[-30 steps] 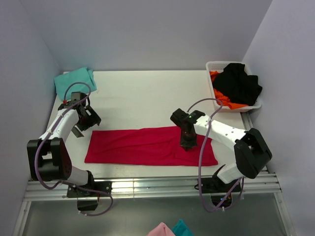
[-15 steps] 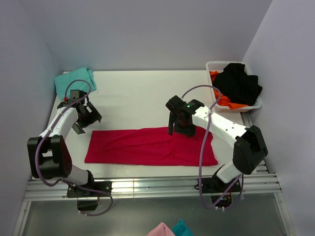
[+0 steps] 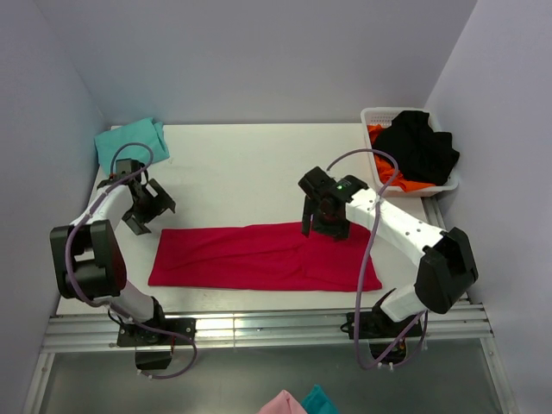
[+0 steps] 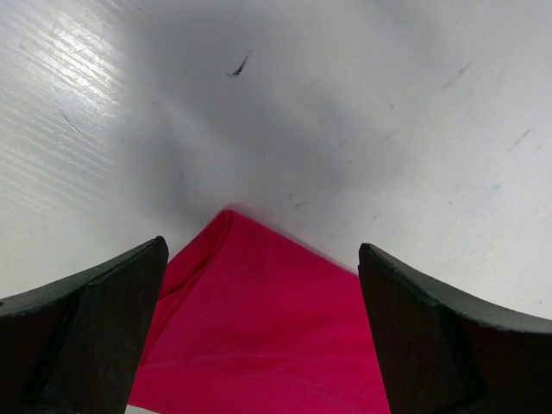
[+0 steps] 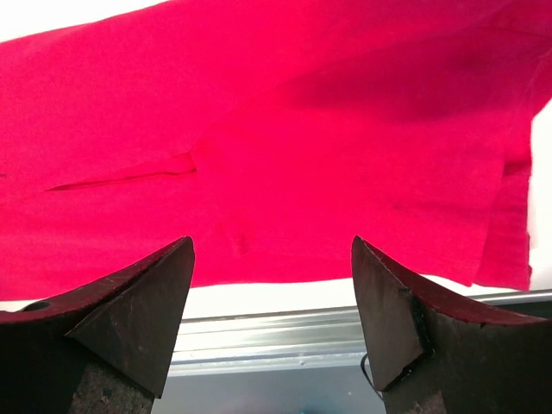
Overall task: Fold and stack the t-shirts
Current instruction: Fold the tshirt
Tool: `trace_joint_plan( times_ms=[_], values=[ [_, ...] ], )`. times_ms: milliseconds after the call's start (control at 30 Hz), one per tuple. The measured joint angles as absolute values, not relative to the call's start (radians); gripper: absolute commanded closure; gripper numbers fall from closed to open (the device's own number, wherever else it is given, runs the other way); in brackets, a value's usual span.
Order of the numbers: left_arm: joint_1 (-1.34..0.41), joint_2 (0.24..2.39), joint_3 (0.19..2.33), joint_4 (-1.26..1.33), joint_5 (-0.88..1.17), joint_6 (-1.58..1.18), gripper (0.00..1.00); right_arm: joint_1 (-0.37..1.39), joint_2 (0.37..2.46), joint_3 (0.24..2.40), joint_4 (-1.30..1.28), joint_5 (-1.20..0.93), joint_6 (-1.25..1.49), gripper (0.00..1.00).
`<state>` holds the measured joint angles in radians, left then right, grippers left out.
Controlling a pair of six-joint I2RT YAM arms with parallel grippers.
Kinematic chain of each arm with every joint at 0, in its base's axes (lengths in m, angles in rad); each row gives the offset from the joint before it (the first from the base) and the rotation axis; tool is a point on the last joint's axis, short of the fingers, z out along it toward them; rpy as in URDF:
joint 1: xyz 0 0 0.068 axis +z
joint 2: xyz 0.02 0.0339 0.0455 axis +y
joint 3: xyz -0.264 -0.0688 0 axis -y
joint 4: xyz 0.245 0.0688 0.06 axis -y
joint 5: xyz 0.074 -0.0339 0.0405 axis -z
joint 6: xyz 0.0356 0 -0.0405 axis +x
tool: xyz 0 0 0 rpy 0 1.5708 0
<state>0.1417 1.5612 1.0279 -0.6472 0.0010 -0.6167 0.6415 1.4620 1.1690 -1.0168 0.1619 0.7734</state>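
Right end effector [image 3: 317,228] up, t-shirt [image 5: 362,147] crease [image 5: 121,175] — wrist-only

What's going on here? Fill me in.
Two arms are folding t-shirts. The red t-shirt lies on the table as a long folded strip. The right gripper hangs open over its far edge, the left gripper open by its far left corner; neither holds anything. A teal t-shirt sits folded at the table's far left corner. A basket at far right holds more clothes.
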Motion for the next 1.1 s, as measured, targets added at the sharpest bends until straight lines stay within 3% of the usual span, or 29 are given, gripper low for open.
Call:
trace_joint_plan(
  times_ms=[400, 1100],
  values=[
    [0.152, 1.461, 0.896, -0.611, 0.086, -0.663, 0.05, 0.583, 1.431, 1.150, -1.033, 0.174, 0.741, 0.21],
    [0.103, 1.542, 0.867, -0.527, 0.045, -0.697, 0.17, 0.476, 1.427, 1.116, -1.033, 0.166, 0.654, 0.22]
  ],
)
